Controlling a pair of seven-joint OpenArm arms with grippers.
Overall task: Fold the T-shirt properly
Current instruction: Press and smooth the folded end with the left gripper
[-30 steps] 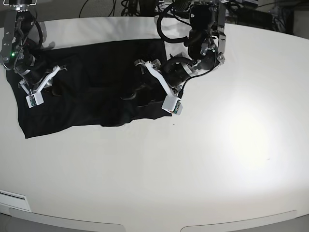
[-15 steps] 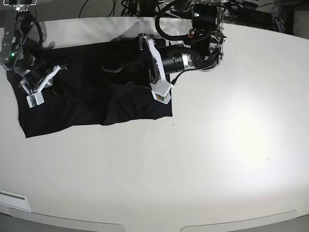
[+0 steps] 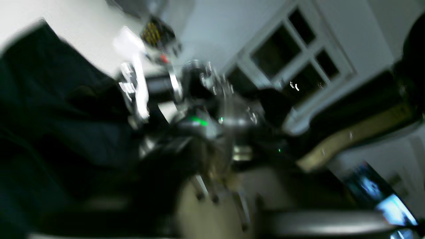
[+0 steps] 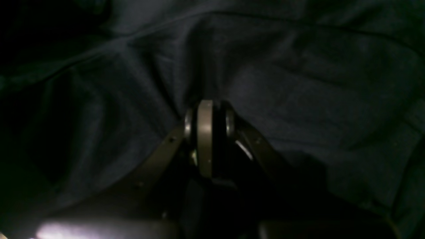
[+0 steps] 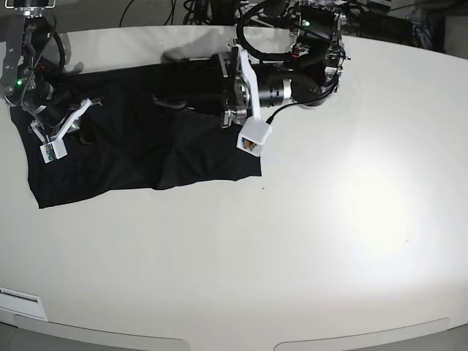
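Note:
The black T-shirt (image 5: 124,161) lies spread on the left of the white table (image 5: 329,219). My right gripper (image 5: 82,131) is held above its left part. In the right wrist view its fingers (image 4: 207,109) are pressed together with the cloth (image 4: 298,83) puckering around the tip. My left gripper (image 5: 162,101) reaches leftward, high over the shirt's upper middle. The left wrist view is blurred and shows black cloth (image 3: 49,116) at the left and the fingers at the bottom.
Cables and arm mounts (image 5: 292,14) stand along the table's far edge. The right-wrist arm (image 3: 199,122) shows blurred in the left wrist view. The table's front edge (image 5: 219,340) runs along the bottom.
My left arm has risen from the shirt's lower right part and swung up and leftward across the shirt. The right arm has stayed still.

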